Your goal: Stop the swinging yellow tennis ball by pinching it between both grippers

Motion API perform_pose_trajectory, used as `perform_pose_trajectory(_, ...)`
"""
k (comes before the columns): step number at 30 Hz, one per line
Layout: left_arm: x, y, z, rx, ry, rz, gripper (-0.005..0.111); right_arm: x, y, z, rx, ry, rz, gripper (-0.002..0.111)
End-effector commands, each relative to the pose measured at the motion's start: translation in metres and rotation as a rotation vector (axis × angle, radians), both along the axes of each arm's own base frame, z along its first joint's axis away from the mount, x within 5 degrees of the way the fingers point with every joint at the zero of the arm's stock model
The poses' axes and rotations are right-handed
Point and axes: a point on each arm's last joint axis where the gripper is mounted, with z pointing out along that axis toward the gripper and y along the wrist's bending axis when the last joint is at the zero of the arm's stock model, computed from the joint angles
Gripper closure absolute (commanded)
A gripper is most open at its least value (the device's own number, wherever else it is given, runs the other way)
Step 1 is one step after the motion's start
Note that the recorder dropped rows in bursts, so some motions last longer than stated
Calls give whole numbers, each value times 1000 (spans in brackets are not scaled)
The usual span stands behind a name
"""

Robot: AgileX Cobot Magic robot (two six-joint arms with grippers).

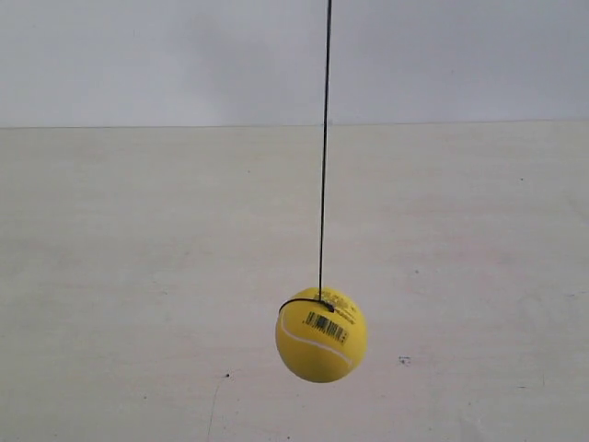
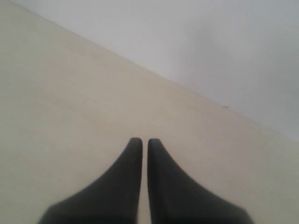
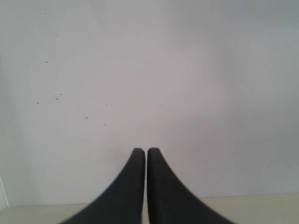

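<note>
Tapered black jaws of left gripper [image 2: 145, 140] and right gripper [image 3: 146, 150] nearly closed, empty; round yellow tennis ball [image 1: 321, 336] hangs.

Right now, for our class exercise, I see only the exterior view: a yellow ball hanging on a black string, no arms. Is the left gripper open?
Observer: No; the left gripper has its jaws all but touching, nothing between them.
Operator: And the right?
Observer: The right gripper is likewise closed and empty.
Operator: Does either wrist camera see the yellow tennis ball?
Observer: Neither: the left shows only table and wall, the right mostly wall.
</note>
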Motion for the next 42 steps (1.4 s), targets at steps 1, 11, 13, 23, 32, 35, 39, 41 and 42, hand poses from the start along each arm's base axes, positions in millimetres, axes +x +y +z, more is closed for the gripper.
perform_pose_trajectory(1, 0, 0, -2, 4, 6, 3, 102, 0, 0, -1, -2, -3, 1, 108)
perform_pose_trajectory(11, 0, 0, -3, 377, 12, -77, 102, 0, 0, -1, -2, -3, 1, 108)
perform_pose_trajectory(13, -1, 0, -3, 482, 13, -102, 102, 0, 0, -1, -2, -3, 1, 108)
perform_pose_trajectory(23, -1, 0, -4, 491, 14, -104, 102, 0, 0, -1, -2, -3, 1, 108)
perform_pose_trajectory(32, -1, 0, -4, 491, 14, -104, 102, -1, 0, 0, 0, -15, 7, 108)
perform_pose_trajectory(35, -1, 0, -3, 491, 12, -104, 102, -1, 0, 0, 0, -15, 7, 108)
perform_pose_trajectory(39, -1, 0, -3, 491, 12, -104, 102, -1, 0, 0, 0, -15, 7, 108)
perform_pose_trajectory(41, -1, 0, -3, 491, 12, -104, 102, -1, 0, 0, 0, -15, 7, 108)
perform_pose_trajectory(42, 0, 0, -3, 491, 10, -103, 102, -1, 0, 0, 0, -15, 7, 108)
